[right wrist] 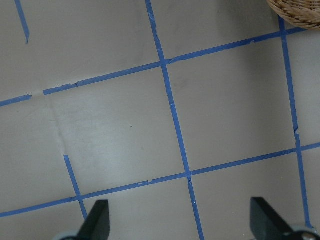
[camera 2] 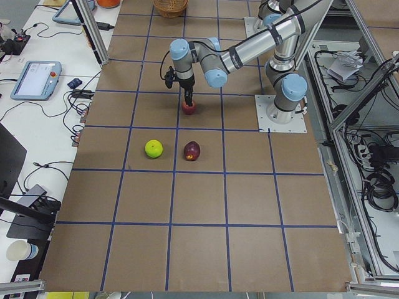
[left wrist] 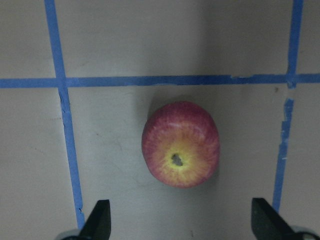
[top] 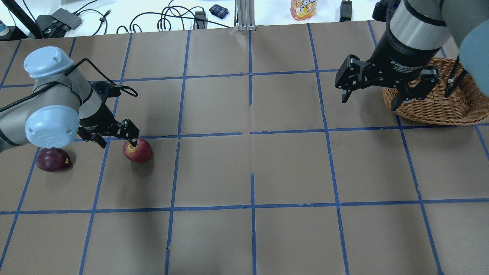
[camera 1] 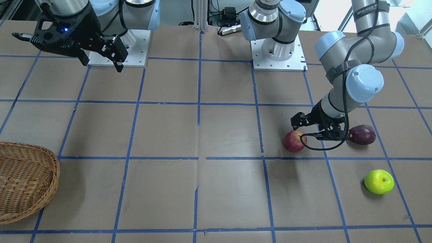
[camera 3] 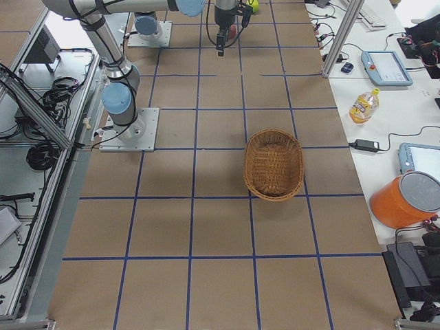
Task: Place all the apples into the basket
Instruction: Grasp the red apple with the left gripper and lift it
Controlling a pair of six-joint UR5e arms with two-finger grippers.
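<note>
**Listener:** Where are your hands, and what do they hold?

**Me:** My left hand [top: 119, 144] hangs low over the brown paper surface [top: 290, 168]. Its two fingers are spread wide and nothing is gripped between them. In my left wrist view the red apple [left wrist: 181, 144] sits with its yellowish stem patch facing up. It is centred between my two fingertips and a little beyond them, clear of both. From overhead, one fingertip overlaps the apple's top edge, and I cannot tell whether it touches there. My right hand [top: 368, 103] is raised above the surface on the opposite side, spread just as wide and empty. It is well away from the woven wicker basket [top: 431, 109].

**Listener:** And where are the apples?

**Me:** Both lie on the surface on my left side, well apart from the basket. The red one rests inside a square of the blue tape lines [top: 252, 208], just beside one line. A dark maroon oval fruit lies near it, on the outer side of my left hand, close under my arm's pale blue joint cap. The yellow-green apple [camera 1: 379, 181] lies farther toward the operators' edge, apart from the other two, its stem end facing up.
</note>
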